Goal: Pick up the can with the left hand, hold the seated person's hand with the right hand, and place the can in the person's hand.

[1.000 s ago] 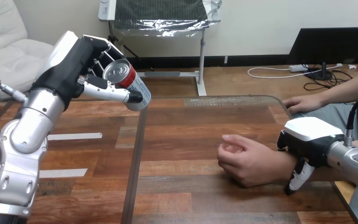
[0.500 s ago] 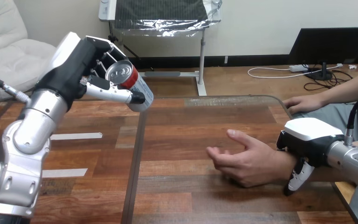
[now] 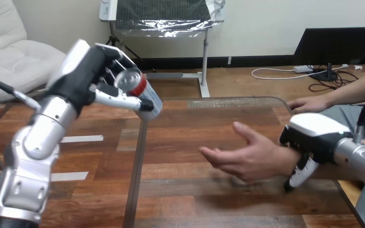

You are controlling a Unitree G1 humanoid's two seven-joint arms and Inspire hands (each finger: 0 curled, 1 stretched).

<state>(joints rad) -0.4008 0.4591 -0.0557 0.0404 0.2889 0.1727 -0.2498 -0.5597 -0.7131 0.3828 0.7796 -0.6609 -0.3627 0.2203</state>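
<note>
The left hand (image 3: 84, 75) is raised above the wooden bench (image 3: 180, 190), at the end of the silver left forearm. Its fingers and thumb (image 3: 122, 99) are curled round a red-and-silver cylindrical metal can (image 3: 147, 93). The can is tilted, with its silver top turned toward the camera and its lower end pointing down and away from the palm. The can is clear of the bench surface.

The right hand (image 3: 313, 135) is low over the bench. Its white back shell lies over the person's wrist (image 3: 285, 159) and its fingers (image 3: 300, 174) curl down round the underside of that wrist, closed on it.

The person's open hand (image 3: 242, 156) extends from the right hand toward the left hand, palm sideways, thumb up, fingers spread, held just above the bench. The can and this open palm are well apart. A second hand of the person (image 3: 309, 104) rests on the bench edge beyond the right hand.
</note>
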